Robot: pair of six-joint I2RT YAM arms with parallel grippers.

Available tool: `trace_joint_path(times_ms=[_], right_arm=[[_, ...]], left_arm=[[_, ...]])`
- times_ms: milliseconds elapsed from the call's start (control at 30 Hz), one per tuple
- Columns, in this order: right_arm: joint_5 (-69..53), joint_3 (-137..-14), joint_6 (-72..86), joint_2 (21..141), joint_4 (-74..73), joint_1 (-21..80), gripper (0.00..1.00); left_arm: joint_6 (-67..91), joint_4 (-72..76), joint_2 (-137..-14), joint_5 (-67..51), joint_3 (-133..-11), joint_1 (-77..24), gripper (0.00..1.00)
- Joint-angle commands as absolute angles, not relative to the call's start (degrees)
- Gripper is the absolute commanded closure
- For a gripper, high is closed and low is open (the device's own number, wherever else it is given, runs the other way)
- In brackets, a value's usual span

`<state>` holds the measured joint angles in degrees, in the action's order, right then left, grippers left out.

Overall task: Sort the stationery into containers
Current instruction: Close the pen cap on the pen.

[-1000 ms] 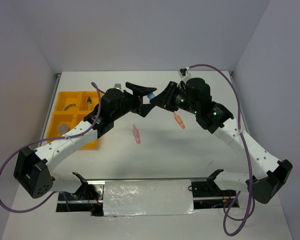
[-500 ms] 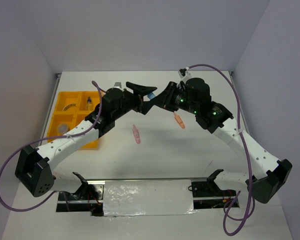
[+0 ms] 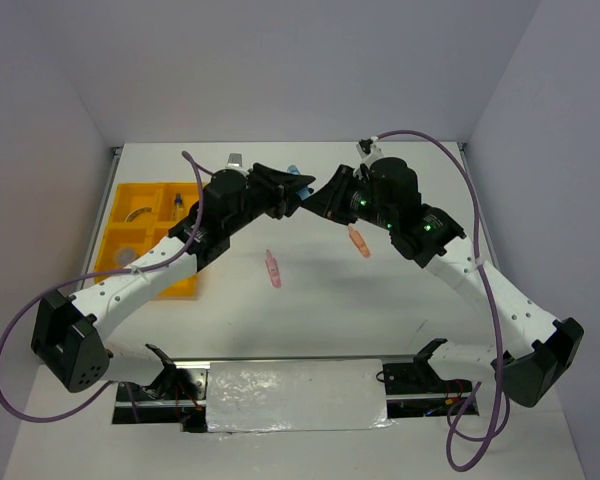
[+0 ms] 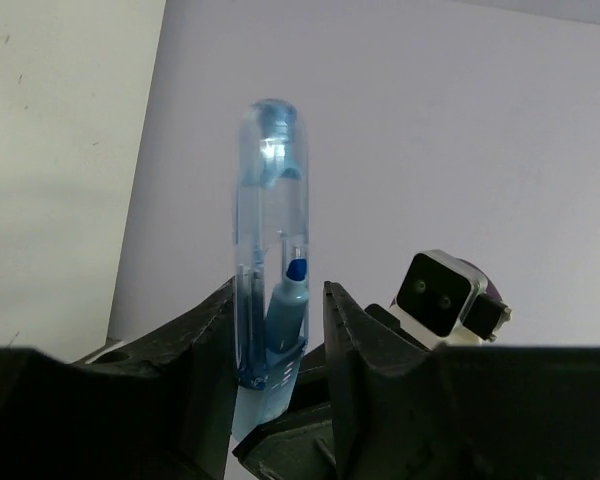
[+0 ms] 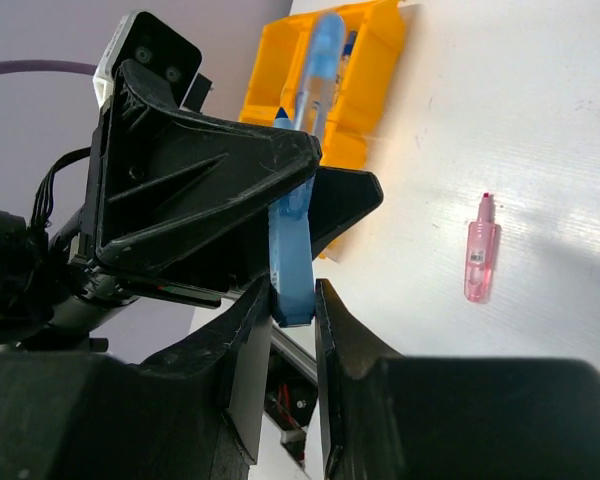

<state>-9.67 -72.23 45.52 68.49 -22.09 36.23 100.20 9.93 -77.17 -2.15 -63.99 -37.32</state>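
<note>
A blue piece (image 3: 302, 186) with a clear cap hangs in the air above the middle back of the table, between the two arms. My right gripper (image 5: 292, 300) is shut on its solid blue end (image 5: 292, 265). My left gripper (image 4: 278, 300) has closed in around the clear cap (image 4: 270, 220) from the opposite side. A pink piece (image 3: 273, 268) and an orange piece (image 3: 359, 241) lie on the white table below the arms. The yellow-orange tray (image 3: 108, 240) sits at the left edge with a few small items in its compartments.
The table is walled at the back and on both sides. The tray (image 5: 375, 60) also shows behind my left gripper's fingers (image 5: 200, 170) in the right wrist view, and the pink piece (image 5: 479, 260) lies on bare table to the right.
My left gripper's jaws went from wide open to narrow around the blue piece's cap. The left wrist shifted slightly toward the back. The right arm stayed where it was.
</note>
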Motion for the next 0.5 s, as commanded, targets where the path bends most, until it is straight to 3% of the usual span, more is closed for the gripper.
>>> trace_joint_path(times_ms=[0, 467], right_arm=[[-8.53, -72.07, 44.21, 67.41, -21.97, 36.65, 1.0], [-9.49, -72.51, 44.65, 66.62, -23.03, 36.56, 1.0]], left_arm=[[96.6, 10.46, -76.82, -1.14, -67.23, -37.26, 0.57], [87.99, 10.45, -76.9, -2.54, -69.69, -36.21, 0.64]])
